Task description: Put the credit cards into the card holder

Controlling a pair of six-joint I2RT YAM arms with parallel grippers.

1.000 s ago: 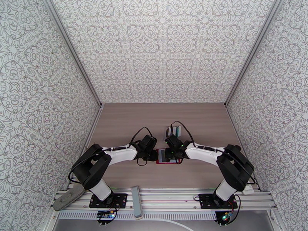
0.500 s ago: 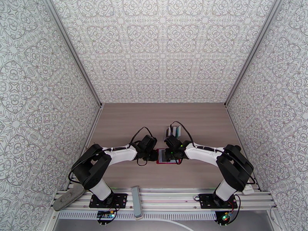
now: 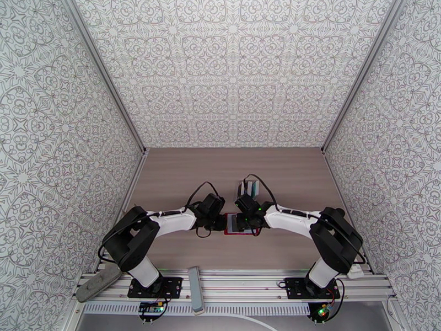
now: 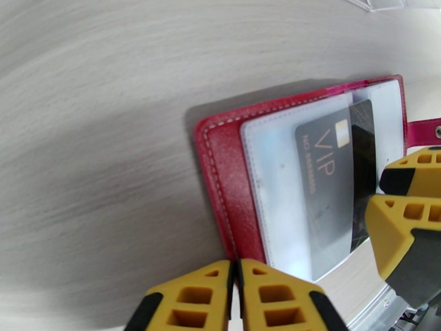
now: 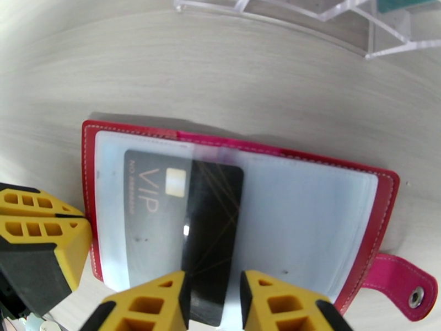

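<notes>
Right gripper (image 5: 214, 279) astride the black card (image 5: 212, 216), half inside the card holder (image 5: 384, 216)

Your right gripper's fingers stand slightly apart on either side of the card's bare half, gripping nothing. Your left gripper (image 4: 236, 266) is closed at the card holder's outer left edge. The card holder lies open and flat between both claws, its long axis running claw to claw. The black card's long axis crosses that, parallel to the fold. The card looks light, stiff and slick, so push its exposed long edge rather than pinch it.
</notes>
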